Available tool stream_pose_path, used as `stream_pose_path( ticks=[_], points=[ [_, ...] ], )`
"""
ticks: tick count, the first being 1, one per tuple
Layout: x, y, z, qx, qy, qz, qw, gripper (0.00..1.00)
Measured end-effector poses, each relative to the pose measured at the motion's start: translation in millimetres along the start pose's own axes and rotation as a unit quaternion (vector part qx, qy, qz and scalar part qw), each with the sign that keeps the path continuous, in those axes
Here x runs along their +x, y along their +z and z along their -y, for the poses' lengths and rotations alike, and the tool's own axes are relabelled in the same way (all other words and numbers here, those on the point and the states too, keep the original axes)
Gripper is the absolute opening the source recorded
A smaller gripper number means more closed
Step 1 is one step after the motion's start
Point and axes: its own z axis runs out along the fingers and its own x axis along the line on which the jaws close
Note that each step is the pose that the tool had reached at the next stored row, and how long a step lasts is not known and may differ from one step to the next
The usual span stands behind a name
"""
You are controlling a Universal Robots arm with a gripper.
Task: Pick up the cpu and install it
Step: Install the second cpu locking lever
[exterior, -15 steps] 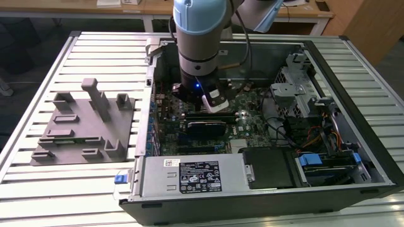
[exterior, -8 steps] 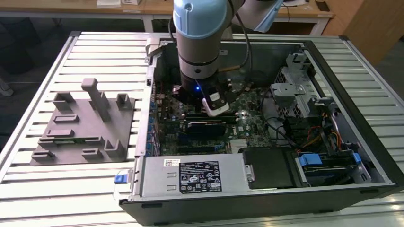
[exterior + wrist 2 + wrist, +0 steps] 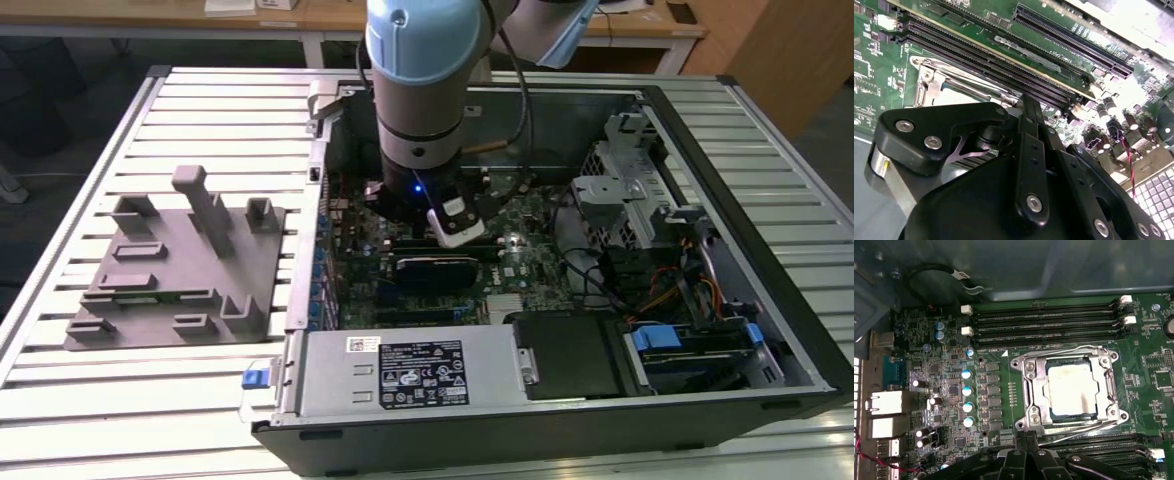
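One gripper [image 3: 1026, 460] hovered just beside the socket frame [image 3: 1069, 387], cpu [image 3: 1073, 390] already seated inside it; fingers looked closed together, holding nothing.

A ribbed metal table [image 3: 80, 390] fills the scene. Beyond its far edge stands a pale wooden desk [image 3: 320, 20] with white legs, and a wooden panel [image 3: 787, 50] beside the desk.

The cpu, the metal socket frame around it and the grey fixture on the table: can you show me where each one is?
cpu [image 3: 1073, 389], first wrist view, middle of its pale silver top.
metal socket frame [image 3: 1030, 385], first wrist view, one side bar beside the chip.
grey fixture [image 3: 160, 285], exterior view, flat base plate.
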Motion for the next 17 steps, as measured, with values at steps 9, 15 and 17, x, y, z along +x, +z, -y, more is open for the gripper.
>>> stream_pose_path(
  ticks=[9,15,17],
  points=[
    [-3.6,-0.1,1.5,-0.0107,0.000,-0.0010,0.9999,0.11],
    [-7.1,0.0,3.4,-0.0108,0.000,-0.0010,0.9999,0.11],
    [-7.3,0.0,5.9,-0.0112,0.000,-0.0011,0.9999,0.11]
  ],
)
